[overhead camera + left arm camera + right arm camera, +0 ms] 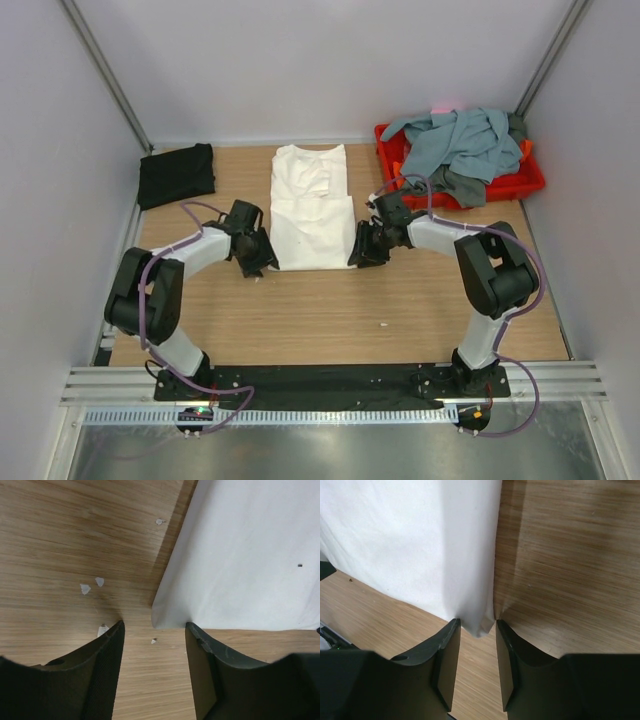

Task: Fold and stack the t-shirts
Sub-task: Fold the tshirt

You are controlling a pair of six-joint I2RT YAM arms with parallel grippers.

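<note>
On the table (330, 310), the white t-shirt (312, 210) lies flat, folded narrow.

Top external: high at 6 o'clock, looking down, far.
Left wrist: close, facing the white cloth t-shirt (240, 555) at 1 o'clock.
Right wrist: close, shirt at 11 o'clock.
Shared: the shirt's near corners.

You count four shirts: one white t-shirt (312, 205), one black t-shirt (176, 174), one grey-blue t-shirt (455, 140), one dark grey t-shirt (462, 188). Also one red tray (520, 185), and two tools: left tool (262, 268), right tool (353, 261).
</note>
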